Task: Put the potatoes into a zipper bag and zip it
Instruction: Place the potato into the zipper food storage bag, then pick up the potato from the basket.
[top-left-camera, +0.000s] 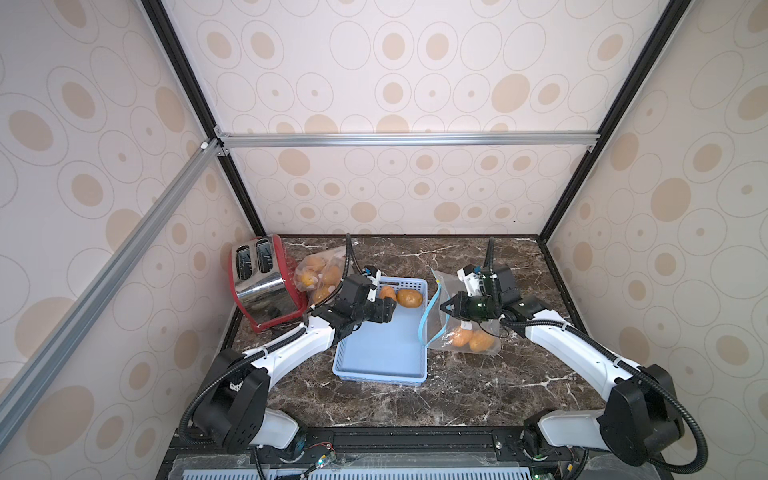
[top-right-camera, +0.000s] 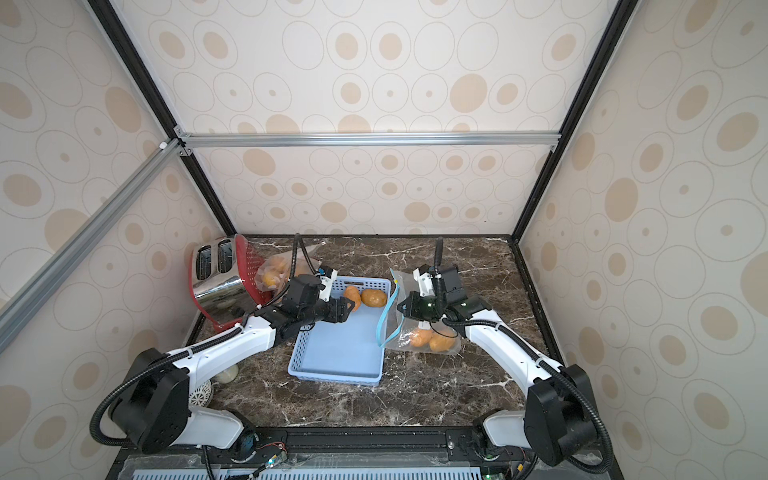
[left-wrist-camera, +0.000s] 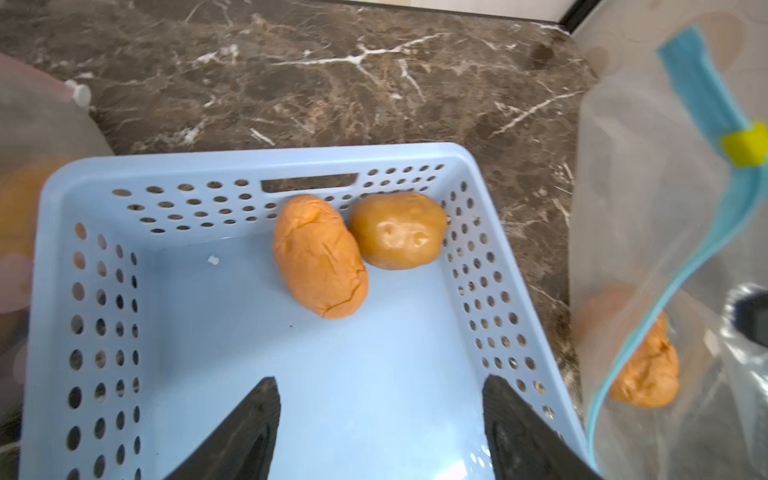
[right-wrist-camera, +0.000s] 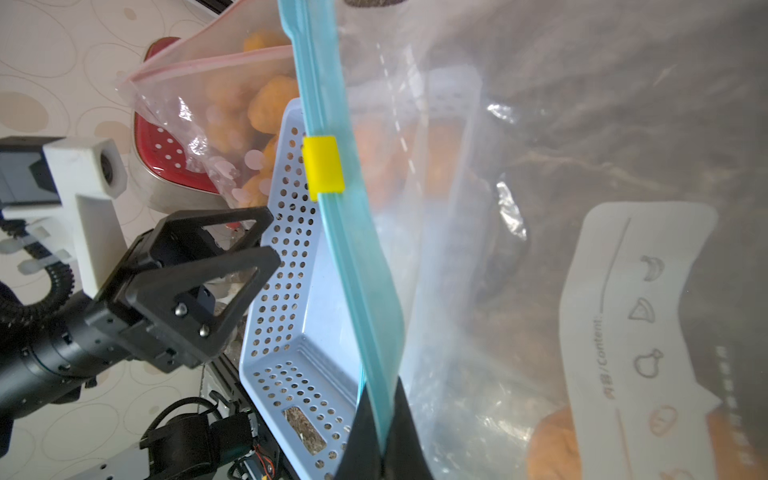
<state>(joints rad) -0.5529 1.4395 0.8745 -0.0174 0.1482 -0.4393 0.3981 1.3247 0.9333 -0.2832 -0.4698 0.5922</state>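
- On the marble tabletop (top-left-camera: 457, 395), a light-blue perforated basket (top-left-camera: 380, 376) sits mid-table, its long side running away from the arm bases.
- The left gripper (left-wrist-camera: 380, 419) is over the basket floor with its jaws spread wide and nothing between them, pointing at the far end.
- The right gripper (right-wrist-camera: 380, 428) is clamped on the blue zip strip (right-wrist-camera: 332, 249) of a clear zipper bag (right-wrist-camera: 498, 208) just right of the basket. The strip bows out toward the basket.
- A yellow slider (right-wrist-camera: 323, 168) sits on the strip, well along from the pinch.
- The bagged potatoes (top-left-camera: 471, 338) are orange and lie low in the bag. There are two, perhaps three; the plastic blurs the count.
- At the basket's far end a wrinkled orange potato (left-wrist-camera: 320, 257) touches a smoother tan potato (left-wrist-camera: 399, 230), which lies to its right, in the corner.
- Farther left, a second bag (top-left-camera: 318, 274) with a pink zip holds more potatoes and leans against a red toaster (top-left-camera: 259, 286) in the far left corner.
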